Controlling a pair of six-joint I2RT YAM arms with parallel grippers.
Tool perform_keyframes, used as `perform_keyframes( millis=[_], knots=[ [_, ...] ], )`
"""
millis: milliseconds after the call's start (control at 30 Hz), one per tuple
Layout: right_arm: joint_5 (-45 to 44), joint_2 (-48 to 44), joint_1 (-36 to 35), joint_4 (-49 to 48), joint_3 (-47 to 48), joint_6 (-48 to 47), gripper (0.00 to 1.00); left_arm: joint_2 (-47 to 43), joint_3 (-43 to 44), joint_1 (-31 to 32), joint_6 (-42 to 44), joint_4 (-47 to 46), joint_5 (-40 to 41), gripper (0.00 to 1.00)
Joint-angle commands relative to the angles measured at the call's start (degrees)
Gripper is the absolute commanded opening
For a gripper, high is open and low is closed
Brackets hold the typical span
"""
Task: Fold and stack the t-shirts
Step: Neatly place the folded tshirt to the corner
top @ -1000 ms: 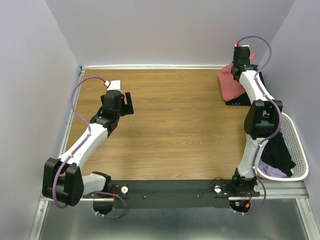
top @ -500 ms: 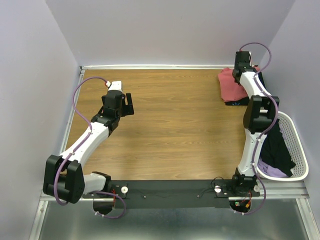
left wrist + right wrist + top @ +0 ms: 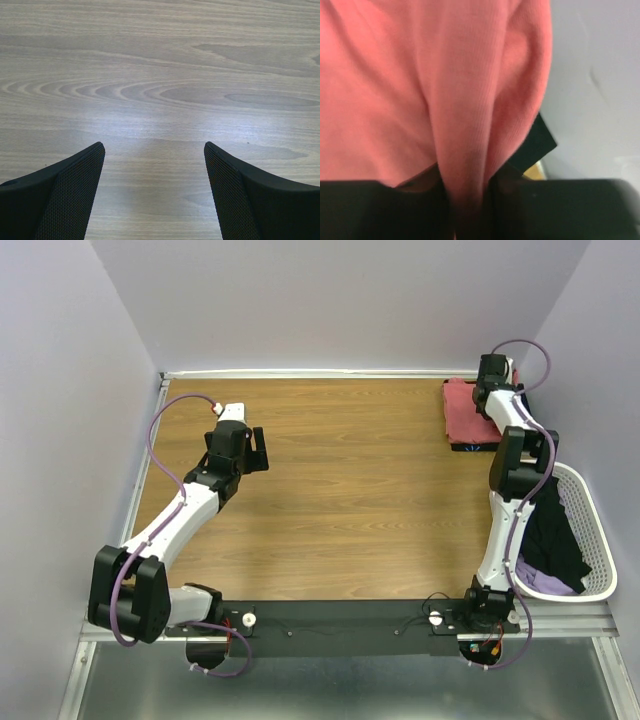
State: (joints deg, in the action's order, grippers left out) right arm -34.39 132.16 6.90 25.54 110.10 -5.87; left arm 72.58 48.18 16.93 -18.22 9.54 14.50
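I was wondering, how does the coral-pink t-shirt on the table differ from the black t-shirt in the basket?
The coral-pink t-shirt lies folded fairly flat at the far right corner of the table; the black t-shirt hangs crumpled in the white basket. A ridge of the coral-pink t-shirt is pinched in the right gripper; no gripper holds the black t-shirt. Both are plain soft cloth.

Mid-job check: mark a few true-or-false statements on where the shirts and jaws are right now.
1. The left jaws stand open over bare table. True.
2. The coral-pink t-shirt lies in the basket. False: it lies at the table's far right corner, on a black t-shirt.
3. The right jaws pinch a fold of the coral-pink t-shirt. True.
4. The basket is empty. False: it holds black cloth and lilac cloth.
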Motion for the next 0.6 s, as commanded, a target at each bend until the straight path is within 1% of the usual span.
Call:
perform_keyframes(
  millis=[0, 33, 133, 200, 333, 467, 500, 567],
  knots=[
    [-4.4, 2.0, 0.8, -2.0, 2.9, 1.3, 0.44, 0.7, 0.2, -0.4, 0.4, -0.2, -0.9, 0.88],
    [-5.6, 2.1, 0.8, -2.0, 3.2, 1.6, 0.56, 0.7, 0.2, -0.3, 0.3, -0.2, -0.8, 0.88],
    [-8.0, 1.5, 0.9, -2.2, 4.0, 2.4, 0.69, 0.7, 0.2, -0.4, 0.4, -0.2, -1.1, 0.88],
    [-9.8, 1.3, 0.9, -2.2, 4.6, 2.5, 0.73, 0.8, 0.2, -0.3, 0.4, -0.2, -1.1, 0.88],
    [-13.8, -0.8, 0.9, -2.2, 5.2, 3.1, 0.77, 0.5, 0.2, -0.3, 0.4, -0.1, -1.1, 0.88],
    [-13.0, -6.3, 0.9, -2.2, 1.4, 5.6, 0.78, -0.8, 0.3, -0.3, 0.3, 0.0, -0.9, 0.88],
    [-12.9, -8.0, 1.0, -2.2, 0.8, 5.6, 0.80, -1.3, 0.2, -0.3, 0.2, 0.0, -0.6, 0.88],
    [-13.6, -9.0, 1.1, -2.2, 0.0, 5.4, 0.81, -2.0, 0.2, -0.3, 0.2, 0.0, -0.4, 0.88]
  ],
)
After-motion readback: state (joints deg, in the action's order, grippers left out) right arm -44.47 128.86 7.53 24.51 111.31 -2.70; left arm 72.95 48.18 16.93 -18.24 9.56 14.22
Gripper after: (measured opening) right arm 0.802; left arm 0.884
